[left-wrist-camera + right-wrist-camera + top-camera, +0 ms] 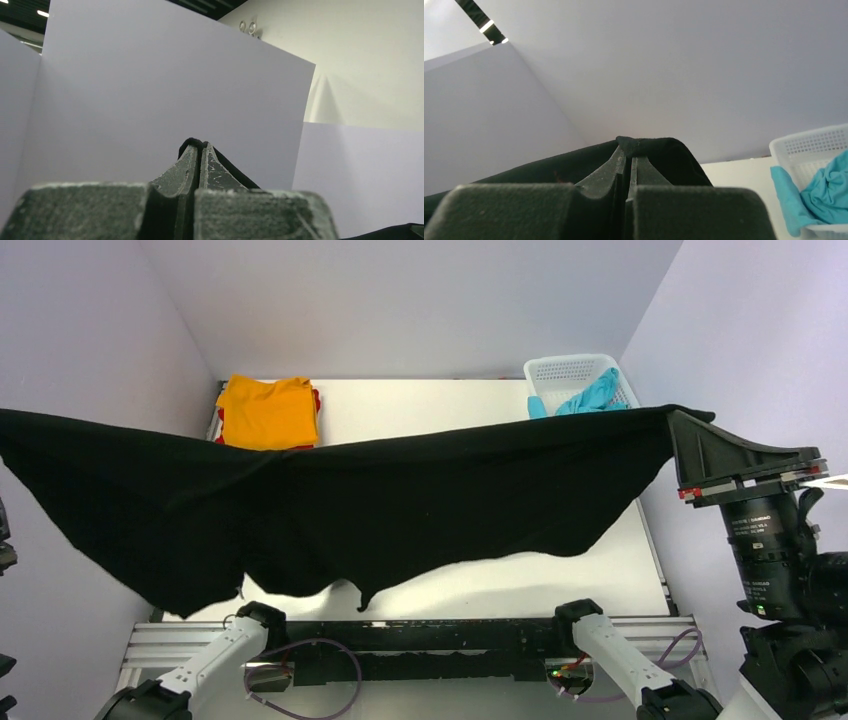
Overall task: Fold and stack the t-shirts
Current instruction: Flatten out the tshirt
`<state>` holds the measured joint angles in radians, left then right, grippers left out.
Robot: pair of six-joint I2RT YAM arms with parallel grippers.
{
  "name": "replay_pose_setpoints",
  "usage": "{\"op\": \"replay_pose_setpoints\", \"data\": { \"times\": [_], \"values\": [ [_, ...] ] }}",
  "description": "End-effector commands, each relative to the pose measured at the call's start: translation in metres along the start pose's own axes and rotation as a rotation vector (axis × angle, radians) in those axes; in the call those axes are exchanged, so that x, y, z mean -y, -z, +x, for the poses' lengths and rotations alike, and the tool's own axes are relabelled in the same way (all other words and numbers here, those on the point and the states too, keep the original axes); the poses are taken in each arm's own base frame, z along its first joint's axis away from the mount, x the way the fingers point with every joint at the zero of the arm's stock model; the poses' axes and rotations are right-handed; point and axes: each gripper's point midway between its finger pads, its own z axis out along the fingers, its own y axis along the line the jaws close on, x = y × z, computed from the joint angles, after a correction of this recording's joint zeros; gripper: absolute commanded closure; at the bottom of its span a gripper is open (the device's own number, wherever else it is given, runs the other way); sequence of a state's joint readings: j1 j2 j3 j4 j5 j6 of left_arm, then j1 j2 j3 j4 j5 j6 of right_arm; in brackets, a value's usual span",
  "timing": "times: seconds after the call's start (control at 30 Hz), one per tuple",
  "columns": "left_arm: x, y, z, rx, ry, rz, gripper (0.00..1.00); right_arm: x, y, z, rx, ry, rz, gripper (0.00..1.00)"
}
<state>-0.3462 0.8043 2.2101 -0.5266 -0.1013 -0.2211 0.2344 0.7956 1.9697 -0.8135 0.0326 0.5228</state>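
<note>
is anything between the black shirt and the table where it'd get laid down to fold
Nothing visible does. The black t-shirt hangs stretched above the table; the orange shirt sits at the far left corner, the basket at the far right. The shirt hides the table's middle.

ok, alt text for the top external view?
A black t-shirt hangs stretched wide in mid-air across the view, over a white table, its right corner pinched in the right gripper and its left end running out of frame. Behind it lie a folded orange t-shirt and a white basket holding a turquoise t-shirt.
</note>
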Motion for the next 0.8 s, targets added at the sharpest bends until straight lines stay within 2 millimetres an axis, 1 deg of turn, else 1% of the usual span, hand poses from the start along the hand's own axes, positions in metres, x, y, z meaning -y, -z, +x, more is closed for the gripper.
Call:
{"op": "replay_pose_setpoints", "data": {
  "times": [0.0,0.03,0.1,0.13,0.2,0.23,0.27,0.3,0.33,0.37,0.4,0.43,0.47,0.53,0.6,0.67,0.7,0.77],
  "values": [
    [0.000,-0.041,0.022,-0.002,-0.039,0.004,1.00,0.011,-0.019,-0.012,0.044,0.044,0.068,1.00],
    [-0.002,-0.048,0.028,-0.008,-0.040,-0.001,1.00,0.018,-0.028,-0.009,0.040,0.052,0.102,1.00],
    [-0.012,-0.068,0.052,-0.031,-0.054,-0.045,1.00,0.036,-0.048,0.001,0.024,0.071,0.179,1.00],
    [-0.020,-0.078,0.067,-0.049,-0.062,-0.082,1.00,0.048,-0.060,0.009,0.010,0.082,0.229,1.00],
    [-0.041,-0.097,0.111,-0.114,-0.103,-0.164,1.00,0.075,-0.084,0.031,-0.027,0.103,0.331,1.00],
    [-0.052,-0.106,0.136,-0.155,-0.134,-0.204,1.00,0.089,-0.094,0.043,-0.043,0.113,0.385,1.00],
    [-0.065,-0.113,0.166,-0.206,-0.163,-0.249,1.00,0.108,-0.106,0.064,-0.077,0.126,0.446,1.00],
    [-0.078,-0.118,0.197,-0.257,-0.196,-0.290,1.00,0.125,-0.114,0.079,-0.093,0.135,0.502,1.00],
    [-0.092,-0.121,0.228,-0.308,-0.230,-0.335,1.00,0.140,-0.121,0.095,-0.110,0.142,0.551,1.00],
    [-0.105,-0.120,0.271,-0.383,-0.266,-0.359,1.00,0.156,-0.127,0.113,-0.129,0.151,0.600,1.00],
    [-0.115,-0.122,0.298,-0.421,-0.283,-0.372,1.00,0.170,-0.131,0.131,-0.155,0.157,0.634,1.00],
    [-0.126,-0.118,0.334,-0.485,-0.294,-0.382,1.00,0.184,-0.135,0.152,-0.188,0.164,0.666,1.00],
    [-0.140,-0.110,0.381,-0.574,-0.301,-0.392,1.00,0.198,-0.139,0.177,-0.231,0.173,0.692,1.00],
    [-0.161,-0.094,0.448,-0.700,-0.266,-0.397,1.00,0.221,-0.146,0.216,-0.281,0.168,0.719,1.00],
    [-0.179,-0.078,0.504,-0.780,-0.243,-0.387,1.00,0.243,-0.151,0.256,-0.350,0.168,0.737,1.00],
    [-0.190,-0.063,0.553,-0.850,-0.244,-0.372,1.00,0.265,-0.157,0.291,-0.412,0.174,0.756,1.00],
    [-0.195,-0.055,0.575,-0.885,-0.247,-0.370,1.00,0.277,-0.159,0.313,-0.454,0.183,0.760,1.00],
    [-0.206,-0.040,0.616,-0.962,-0.249,-0.365,1.00,0.293,-0.165,0.350,-0.536,0.188,0.738,1.00]
  ]
}}
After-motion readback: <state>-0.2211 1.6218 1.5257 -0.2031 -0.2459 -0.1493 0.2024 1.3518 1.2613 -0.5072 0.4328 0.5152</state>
